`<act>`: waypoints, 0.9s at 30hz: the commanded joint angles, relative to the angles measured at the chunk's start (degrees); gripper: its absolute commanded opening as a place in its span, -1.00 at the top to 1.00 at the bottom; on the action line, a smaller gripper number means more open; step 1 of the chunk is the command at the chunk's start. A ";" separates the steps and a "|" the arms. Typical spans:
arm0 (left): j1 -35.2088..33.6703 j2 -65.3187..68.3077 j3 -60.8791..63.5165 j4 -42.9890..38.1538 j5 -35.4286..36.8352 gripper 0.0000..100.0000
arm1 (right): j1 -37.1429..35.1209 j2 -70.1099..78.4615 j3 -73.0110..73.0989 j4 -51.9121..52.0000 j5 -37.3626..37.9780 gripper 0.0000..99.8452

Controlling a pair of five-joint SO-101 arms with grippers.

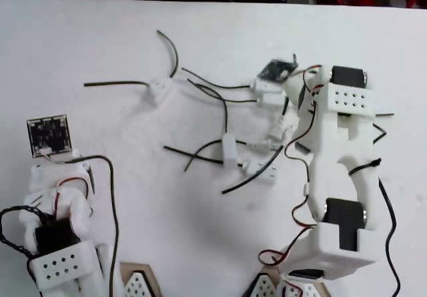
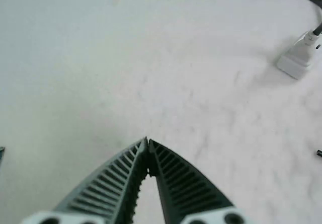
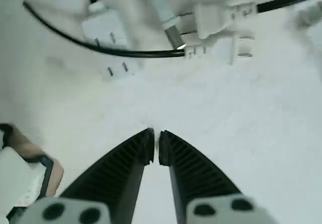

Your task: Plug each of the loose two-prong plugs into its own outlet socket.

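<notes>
The left gripper's [image 2: 147, 142] fingers are pressed together, the tips meeting over bare table [image 2: 100, 58] and pinching nothing. A white cord-end block [image 2: 298, 59] lies well beyond the tips, off to one side. The right gripper's [image 3: 155, 133] fingers are drawn almost together, with a thin slit between the tips, and hold nothing. Ahead of those tips lies a white outlet socket [image 3: 106, 32], its slots turned toward the fingers and a black cord [image 3: 146, 53] across it. A two-prong plug [image 3: 217, 18] rests just beside it, unplugged.

White plugs [image 3: 221, 18] loose beside sockets [image 3: 107, 35]
</notes>
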 commanded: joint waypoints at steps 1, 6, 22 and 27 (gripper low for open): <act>0.04 -0.57 -0.18 -1.23 0.00 0.95 | 1.10 -4.70 3.25 0.04 5.89 0.97; 0.04 -0.57 -0.18 -1.23 0.00 0.95 | 3.82 -9.19 13.80 -8.84 17.85 0.97; 0.13 -0.57 -0.18 -1.23 0.00 0.95 | 2.95 -7.78 35.43 -44.79 21.01 0.58; 0.13 -0.57 -0.18 -1.23 0.00 0.95 | -0.66 -5.67 36.40 -49.45 14.95 0.58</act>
